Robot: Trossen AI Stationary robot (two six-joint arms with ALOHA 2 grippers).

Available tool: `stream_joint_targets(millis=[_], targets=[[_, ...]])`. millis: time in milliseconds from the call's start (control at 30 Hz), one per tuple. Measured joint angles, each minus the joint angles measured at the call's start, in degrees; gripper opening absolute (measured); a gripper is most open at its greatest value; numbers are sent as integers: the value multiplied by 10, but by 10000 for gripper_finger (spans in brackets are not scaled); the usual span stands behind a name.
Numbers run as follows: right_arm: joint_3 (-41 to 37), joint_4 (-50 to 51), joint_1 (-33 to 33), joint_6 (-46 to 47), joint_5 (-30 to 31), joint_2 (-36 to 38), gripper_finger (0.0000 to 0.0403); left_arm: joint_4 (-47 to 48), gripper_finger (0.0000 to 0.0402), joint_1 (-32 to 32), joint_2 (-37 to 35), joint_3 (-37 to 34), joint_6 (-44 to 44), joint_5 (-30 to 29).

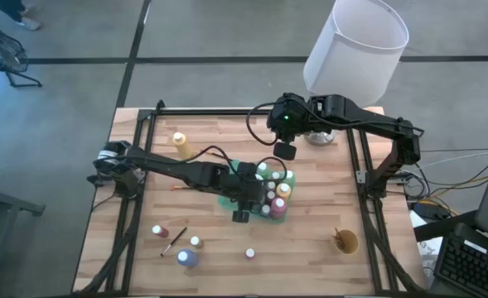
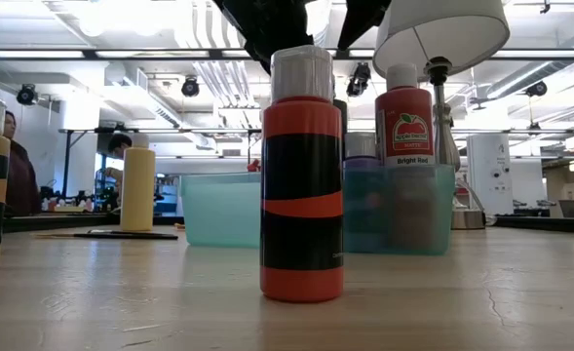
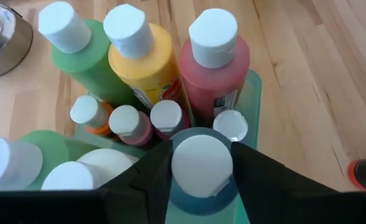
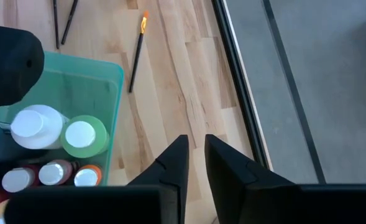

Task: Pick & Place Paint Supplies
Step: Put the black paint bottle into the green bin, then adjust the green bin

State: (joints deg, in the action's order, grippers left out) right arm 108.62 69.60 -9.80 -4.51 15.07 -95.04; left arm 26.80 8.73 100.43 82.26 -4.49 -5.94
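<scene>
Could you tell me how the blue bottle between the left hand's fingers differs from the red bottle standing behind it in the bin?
The blue bottle sits between the fingers of the left hand, while the red bottle stands free. The blue bottle's body is mostly hidden under its cap; the red bottle's body and part of its label show. The blue one sits nearest the wrist camera, the red one farther back. Both have white caps and stand in the teal bin.

Red paint bottle (image 2: 408, 122) label: "Bright Red" under apple logo, small print above possibly brand, unreadable.
</scene>
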Motion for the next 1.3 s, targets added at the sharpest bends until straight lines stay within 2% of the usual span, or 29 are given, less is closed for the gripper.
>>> stream_joint_targets(millis=[367, 467, 600, 800, 1233, 1300], targets=[[-1, 0, 0, 1, -3, 0, 78, 150, 167, 1, -2, 110, -19, -5], [-2, 0, 0, 6, -5, 0, 89, 213, 167, 0, -7, 134, -19, -32], [-6, 1, 0, 6, -5, 0, 103, 264, 167, -1, -28, 130, -14, -75], [-23, 0, 0, -2, -5, 0, 120, 264, 167, -24, -76, 52, -3, -85], [-33, 0, 0, -1, -4, 0, 146, 51, 167, -130, -204, -232, 15, -66], [-33, -1, 0, -1, -4, 0, 145, 10, 167, -141, -208, -260, 14, -41]])
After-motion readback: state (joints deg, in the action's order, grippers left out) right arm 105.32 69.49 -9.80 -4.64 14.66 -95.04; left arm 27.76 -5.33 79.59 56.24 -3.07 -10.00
